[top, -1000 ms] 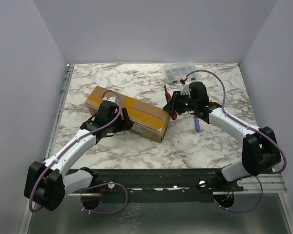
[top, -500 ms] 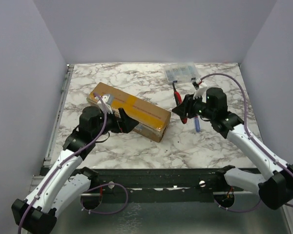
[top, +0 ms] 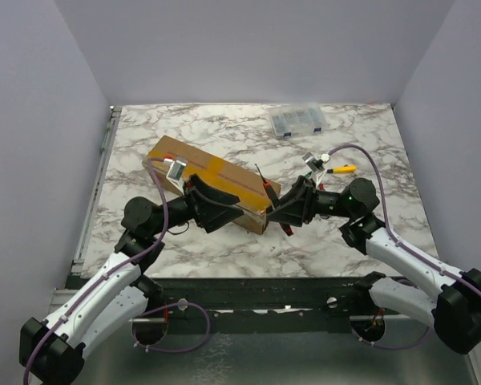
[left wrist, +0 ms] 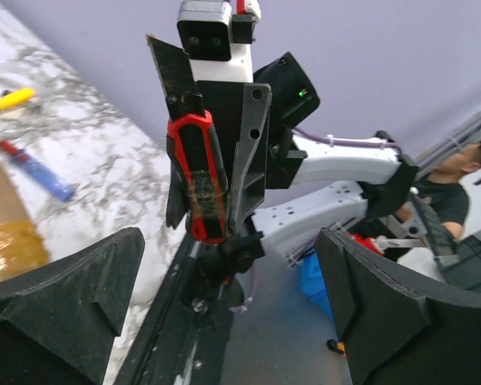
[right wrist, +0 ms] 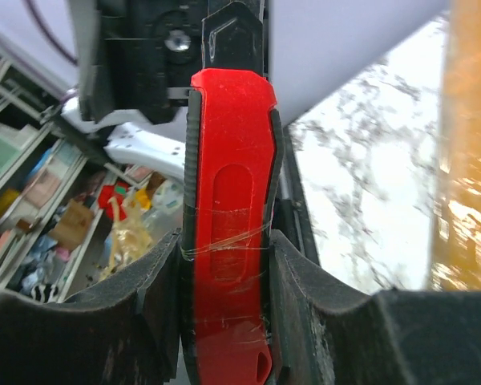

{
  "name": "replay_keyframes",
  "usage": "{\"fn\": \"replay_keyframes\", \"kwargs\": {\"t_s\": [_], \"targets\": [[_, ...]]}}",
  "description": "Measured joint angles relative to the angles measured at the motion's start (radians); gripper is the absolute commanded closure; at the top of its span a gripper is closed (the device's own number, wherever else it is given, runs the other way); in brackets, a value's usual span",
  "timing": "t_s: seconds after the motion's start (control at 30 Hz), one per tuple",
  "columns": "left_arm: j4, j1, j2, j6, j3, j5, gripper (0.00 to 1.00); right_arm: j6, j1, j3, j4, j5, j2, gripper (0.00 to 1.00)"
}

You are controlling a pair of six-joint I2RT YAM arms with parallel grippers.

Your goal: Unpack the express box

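Observation:
The express box (top: 212,178), a long brown carton with yellowish tape, lies left of centre on the marble table, with its right end between the two grippers. My left gripper (top: 224,206) hovers over that near right end, jaws wide open and holding nothing. It faces the right gripper (top: 282,212), which is shut on a red utility knife (top: 269,192) with its blade pointing up and away. In the left wrist view the knife (left wrist: 199,176) stands upright ahead of the open gripper (left wrist: 232,321). The right wrist view shows the knife (right wrist: 228,233) clamped in the right gripper (right wrist: 228,249), with the box's tape (right wrist: 473,160) at the right.
A clear plastic organiser case (top: 298,120) sits at the back right. A yellow-handled tool (top: 341,169) lies behind the right arm. A blue and red pen (left wrist: 34,168) lies on the marble table (top: 184,128) beside the box. Grey walls enclose the table on three sides.
The left gripper opened wide, pulled back off the box and turned to face right. The right gripper carried the knife up and towards me, by the box's right end.

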State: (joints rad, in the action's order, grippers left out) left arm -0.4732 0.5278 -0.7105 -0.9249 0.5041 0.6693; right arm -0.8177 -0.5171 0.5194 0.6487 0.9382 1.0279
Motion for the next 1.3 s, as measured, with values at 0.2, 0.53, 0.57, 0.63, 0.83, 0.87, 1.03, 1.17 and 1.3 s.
{"fn": "replay_keyframes", "kwargs": {"t_s": [0.2,0.53,0.57,0.63,0.83,0.87,1.03,1.17,1.3], "targets": [[-0.108,0.097,-0.065,-0.091,0.0,-0.081,0.14,-0.04,-0.082,0.045,0.097,-0.002,0.014,1.0],[-0.14,0.188,-0.144,-0.131,0.0,-0.236,0.33,-0.021,-0.169,0.066,0.113,-0.069,0.082,1.0],[-0.144,0.193,-0.144,-0.133,0.0,-0.245,0.34,-0.018,-0.171,0.066,0.113,-0.077,0.082,1.0],[-0.154,0.203,-0.145,-0.133,0.0,-0.265,0.38,-0.011,-0.176,0.067,0.113,-0.089,0.082,1.0],[-0.168,0.238,-0.167,-0.135,0.0,-0.342,0.44,0.007,-0.191,0.067,0.111,-0.117,0.082,1.0],[-0.171,0.245,-0.172,-0.136,0.0,-0.349,0.45,0.007,-0.193,0.067,0.11,-0.121,0.083,1.0],[-0.195,0.284,-0.205,-0.13,0.002,-0.384,0.72,0.01,-0.198,0.068,0.101,-0.141,0.089,1.0],[-0.198,0.286,-0.219,-0.114,0.005,-0.415,1.0,0.023,-0.198,0.084,0.041,-0.169,0.093,0.77],[-0.18,0.288,-0.213,-0.137,0.006,-0.472,1.0,0.086,-0.21,0.13,-0.105,-0.243,0.069,0.19]]}}
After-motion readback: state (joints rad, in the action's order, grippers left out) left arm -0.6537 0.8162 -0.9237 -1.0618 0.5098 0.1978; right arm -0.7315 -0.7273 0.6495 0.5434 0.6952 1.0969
